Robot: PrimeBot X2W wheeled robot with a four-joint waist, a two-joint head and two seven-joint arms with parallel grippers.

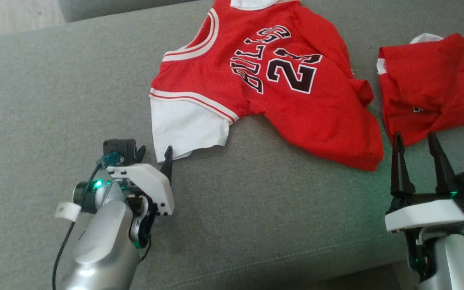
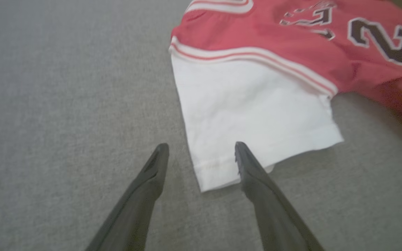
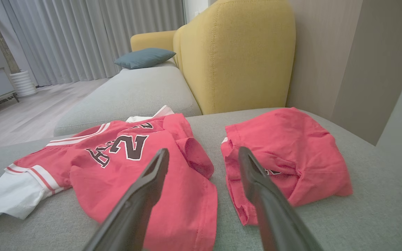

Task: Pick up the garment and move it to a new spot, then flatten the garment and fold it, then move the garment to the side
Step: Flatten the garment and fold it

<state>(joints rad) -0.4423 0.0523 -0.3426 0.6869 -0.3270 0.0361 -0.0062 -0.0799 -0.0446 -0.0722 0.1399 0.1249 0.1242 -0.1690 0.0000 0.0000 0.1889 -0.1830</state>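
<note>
Red fabric basketball jersey (image 2: pixel 257 38) with white-and-red striped trim and black white-edged digits lies on a grey woven upholstery surface (image 2: pixel 65 104). Its white short sleeve (image 2: pixel 253 104) is spread flat, hem corner nearest the camera. Left gripper (image 2: pixel 201 146): long dark jaws spread wide, one tip over the sleeve's hem, the other over bare grey just beside the sleeve's side edge. Contact with the sleeve unclear. Red body lies beyond the sleeve.

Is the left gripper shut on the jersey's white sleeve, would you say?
No, the left gripper stands open, its fingers apart at the hem of the white sleeve.
</note>
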